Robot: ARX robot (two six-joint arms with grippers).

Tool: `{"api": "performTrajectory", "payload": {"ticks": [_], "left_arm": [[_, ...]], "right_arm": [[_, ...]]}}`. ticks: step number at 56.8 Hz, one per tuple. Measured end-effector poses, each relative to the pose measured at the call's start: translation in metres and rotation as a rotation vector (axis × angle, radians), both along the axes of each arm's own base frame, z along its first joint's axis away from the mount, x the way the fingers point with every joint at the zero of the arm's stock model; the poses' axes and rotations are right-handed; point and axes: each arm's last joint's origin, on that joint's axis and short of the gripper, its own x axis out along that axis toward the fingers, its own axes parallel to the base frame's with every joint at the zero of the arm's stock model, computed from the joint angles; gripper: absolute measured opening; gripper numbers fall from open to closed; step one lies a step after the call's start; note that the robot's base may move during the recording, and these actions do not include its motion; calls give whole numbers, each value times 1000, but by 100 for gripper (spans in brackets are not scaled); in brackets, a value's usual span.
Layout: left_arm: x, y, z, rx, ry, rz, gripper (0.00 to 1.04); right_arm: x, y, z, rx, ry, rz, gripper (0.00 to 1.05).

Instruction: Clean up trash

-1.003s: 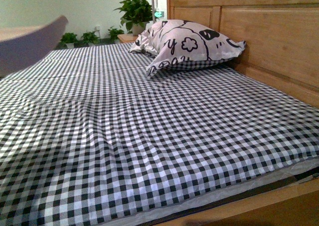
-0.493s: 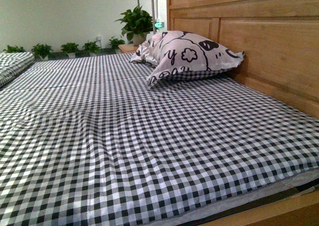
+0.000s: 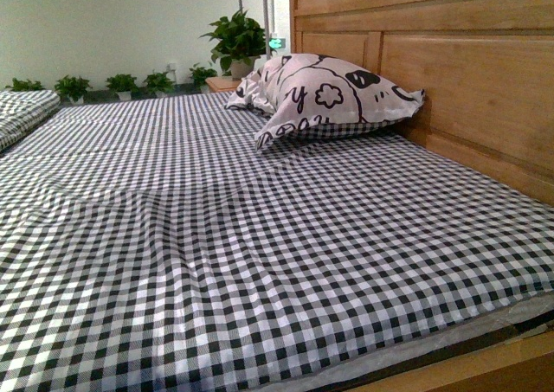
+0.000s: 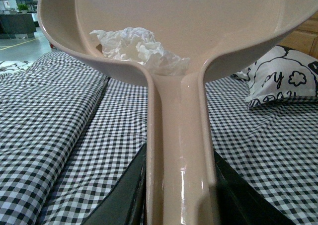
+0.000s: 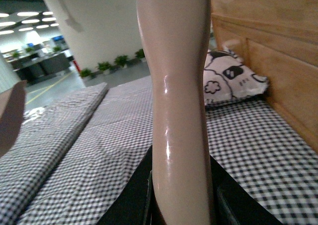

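Note:
In the left wrist view my left gripper point(image 4: 180, 205) is shut on the handle of a beige dustpan point(image 4: 208, 16), held above the checked bed. The trash point(image 4: 139, 48), a crumpled white wad of paper, lies inside the pan near where the handle joins. In the right wrist view my right gripper point(image 5: 180, 205) is shut on the beige brush handle point(image 5: 176, 86), which stands up in front of the camera; the brush head is out of view. Neither gripper, the dustpan nor the trash shows in the front view.
The bed with the black-and-white checked sheet point(image 3: 260, 236) fills the front view. A printed white pillow point(image 3: 325, 93) leans by the wooden headboard point(image 3: 467, 72). Potted plants point(image 3: 235, 33) stand beyond the bed. A folded checked quilt point(image 4: 44, 101) lies along the side of the bed away from the headboard.
One second ago a pale blurred shape crossed the upper left of the front view; it has left that view. The front view shifted slightly and now holds steady.

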Motion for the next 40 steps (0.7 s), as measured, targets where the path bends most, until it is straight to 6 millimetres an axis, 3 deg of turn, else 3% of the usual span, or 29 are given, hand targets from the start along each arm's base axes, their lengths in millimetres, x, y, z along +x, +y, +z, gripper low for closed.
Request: {"api": "performTrajectory", "payload": {"ticks": [40], "left_arm": [[0,0,0,-1,-1,-2,28]], "right_arm": [[0,0,-1,-26,-10,-14,20]]}}
